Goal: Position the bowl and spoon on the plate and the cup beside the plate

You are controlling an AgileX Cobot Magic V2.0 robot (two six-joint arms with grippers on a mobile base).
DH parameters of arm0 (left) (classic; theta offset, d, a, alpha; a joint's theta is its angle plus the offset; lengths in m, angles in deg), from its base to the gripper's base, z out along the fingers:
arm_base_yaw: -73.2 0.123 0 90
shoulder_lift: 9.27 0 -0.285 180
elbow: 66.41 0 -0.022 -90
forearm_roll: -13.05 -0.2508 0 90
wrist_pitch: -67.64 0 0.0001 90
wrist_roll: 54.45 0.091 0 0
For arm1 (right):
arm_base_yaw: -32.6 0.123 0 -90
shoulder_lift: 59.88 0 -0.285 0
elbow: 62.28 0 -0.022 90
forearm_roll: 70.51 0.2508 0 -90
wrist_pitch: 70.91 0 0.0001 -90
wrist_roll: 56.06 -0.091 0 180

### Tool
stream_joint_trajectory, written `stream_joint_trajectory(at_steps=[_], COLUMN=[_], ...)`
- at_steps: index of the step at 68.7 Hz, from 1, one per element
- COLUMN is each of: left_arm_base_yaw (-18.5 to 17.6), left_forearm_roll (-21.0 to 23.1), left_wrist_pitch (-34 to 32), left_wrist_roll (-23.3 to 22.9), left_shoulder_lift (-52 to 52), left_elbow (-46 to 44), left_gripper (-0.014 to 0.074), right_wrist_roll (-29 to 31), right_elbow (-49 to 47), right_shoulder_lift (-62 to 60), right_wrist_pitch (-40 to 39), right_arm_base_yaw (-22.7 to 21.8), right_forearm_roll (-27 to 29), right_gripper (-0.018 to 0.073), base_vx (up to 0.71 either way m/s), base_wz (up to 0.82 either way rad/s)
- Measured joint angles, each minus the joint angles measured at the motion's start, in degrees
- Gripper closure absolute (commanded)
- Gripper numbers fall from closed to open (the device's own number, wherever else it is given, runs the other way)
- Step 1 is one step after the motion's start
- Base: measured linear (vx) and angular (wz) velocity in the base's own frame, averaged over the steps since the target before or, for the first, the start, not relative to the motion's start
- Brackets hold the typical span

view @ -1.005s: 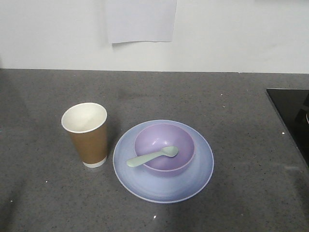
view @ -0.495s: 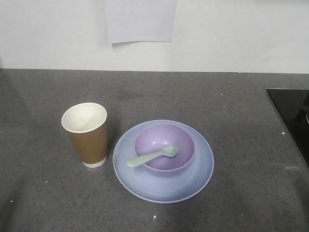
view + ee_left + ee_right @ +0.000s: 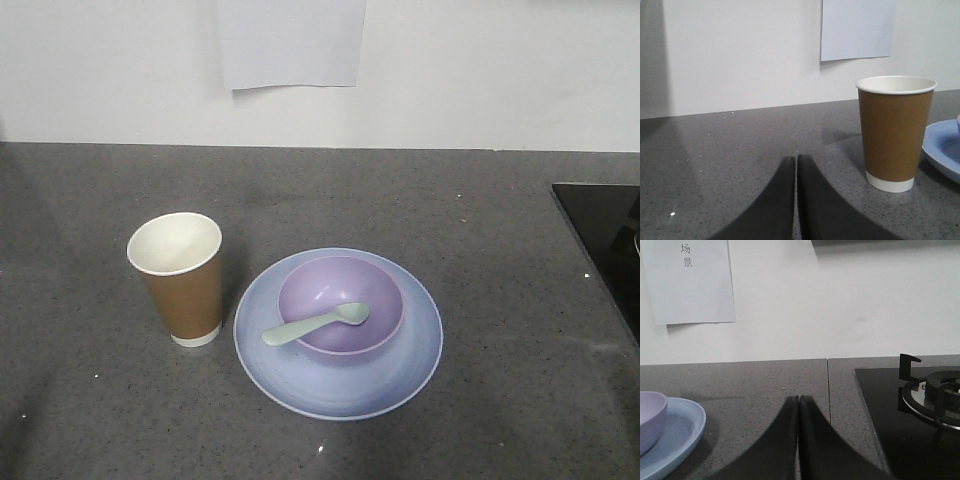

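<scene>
1 bowl (image 3: 340, 303), spoon (image 3: 315, 324), plate (image 3: 338, 380), cup (image 3: 180, 278)

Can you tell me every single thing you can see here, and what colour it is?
cup: one, brown paper with a white inside, standing upright on the counter just left of the plate
plate: one, pale blue, on the counter in the middle
bowl: one, purple, sitting on the plate
spoon: one, pale green, head inside the bowl, handle sticking out over the rim toward the cup
counter: one, dark grey and speckled, under everything
paper sheet: one, white, on the wall behind
stove: one, black, at the right end of the counter
left gripper: one, black, shut and empty, low over the counter left of the cup
right gripper: one, black, shut and empty, between plate and stove
</scene>
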Motion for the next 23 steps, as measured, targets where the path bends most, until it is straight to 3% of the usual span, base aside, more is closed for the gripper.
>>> stream_joint_trajectory(at_steps=[23], left_arm_base_yaw=[0.00], left_forearm_roll=[0.00], left_wrist_pitch=[0.00], left_wrist_roll=[0.00], left_shoulder_lift=[0.00], left_elbow=[0.00], left_gripper=[0.0603], right_wrist_roll=[0.00], right_elbow=[0.00], right_shoulder_lift=[0.00], right_wrist_pitch=[0.00], right_arm_base_yaw=[0.00], right_forearm_roll=[0.00], right_gripper=[0.0570], base_vx=[0.00], base_wz=[0.00])
